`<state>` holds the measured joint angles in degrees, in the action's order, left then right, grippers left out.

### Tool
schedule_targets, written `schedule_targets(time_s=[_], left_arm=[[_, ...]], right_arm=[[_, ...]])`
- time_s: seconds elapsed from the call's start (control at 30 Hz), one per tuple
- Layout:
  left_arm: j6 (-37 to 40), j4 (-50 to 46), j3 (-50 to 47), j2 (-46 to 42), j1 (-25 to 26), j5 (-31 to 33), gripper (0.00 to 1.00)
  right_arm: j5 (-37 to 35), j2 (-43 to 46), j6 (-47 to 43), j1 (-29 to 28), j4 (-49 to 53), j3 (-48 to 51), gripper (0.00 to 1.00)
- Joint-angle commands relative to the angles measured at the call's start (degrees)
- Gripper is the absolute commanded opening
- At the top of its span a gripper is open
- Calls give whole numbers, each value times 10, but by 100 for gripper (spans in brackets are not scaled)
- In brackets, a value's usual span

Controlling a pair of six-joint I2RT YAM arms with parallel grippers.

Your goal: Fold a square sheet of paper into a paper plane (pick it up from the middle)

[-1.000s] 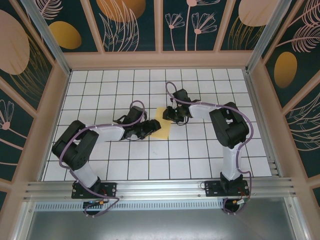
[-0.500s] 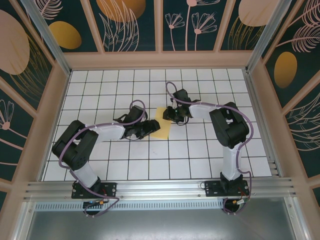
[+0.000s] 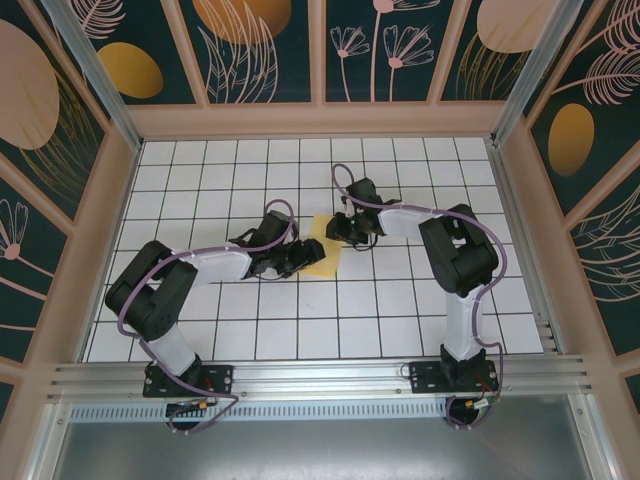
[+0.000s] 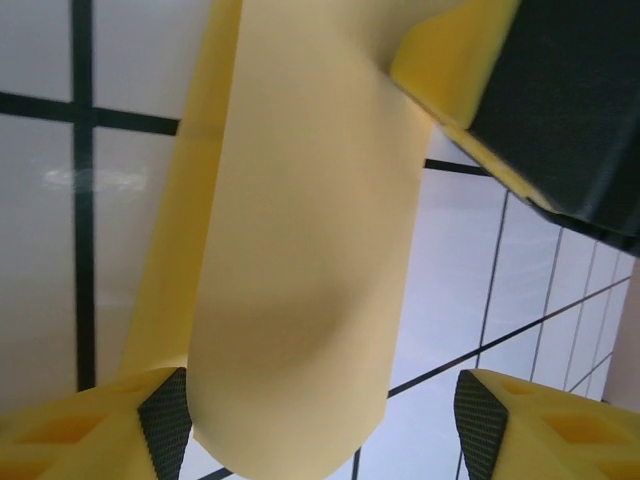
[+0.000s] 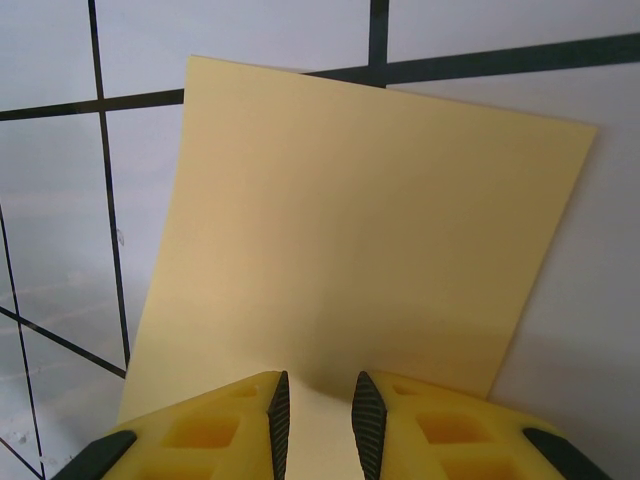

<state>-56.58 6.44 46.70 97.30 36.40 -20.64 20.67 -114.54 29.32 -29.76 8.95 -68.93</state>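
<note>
Well, table [image 3: 200,330]: white grid tiles, dark lines.
Square sheet of paper [image 3: 325,258]: yellow, mid-table, one side curled up off the tiles.
Left gripper [image 4: 322,425]: at the sheet's 9 o'clock, jaws wide, the curl between them.
Right gripper [image 5: 322,410]: at its 2 o'clock, jaws narrow on the edge; pinching or not, cannot tell.

Overhead, left gripper [image 3: 297,256] is covering the left edge of the square sheet of paper [image 3: 325,258]. Wrist cam: right gripper [image 5: 318,415] is hiding its near edge. Left wrist view is cropping the curl at the top.
</note>
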Motion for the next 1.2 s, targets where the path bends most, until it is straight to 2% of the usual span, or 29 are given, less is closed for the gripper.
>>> schedule_targets(time_s=[0.0, 0.2, 0.43, 0.8, 1.07, 1.17], left_arm=[[16, 44, -5, -8, 3, -13, 72], [31, 78, 30, 38, 2, 4, 73], [70, 50, 84, 77, 2, 7, 72], [115, 53, 68, 59, -11, 32, 75], [121, 48, 55, 57, -19, 33, 67], [127, 50, 38, 40, -20, 46, 67]], right_arm=[[-67, -47, 5, 15, 44, 31, 29], [-62, -49, 4, 14, 43, 32, 29], [-60, -44, 5, 14, 42, 35, 29], [-56, -46, 7, 15, 38, 39, 29], [-57, -46, 8, 15, 41, 38, 29], [-58, -46, 8, 15, 42, 37, 29]])
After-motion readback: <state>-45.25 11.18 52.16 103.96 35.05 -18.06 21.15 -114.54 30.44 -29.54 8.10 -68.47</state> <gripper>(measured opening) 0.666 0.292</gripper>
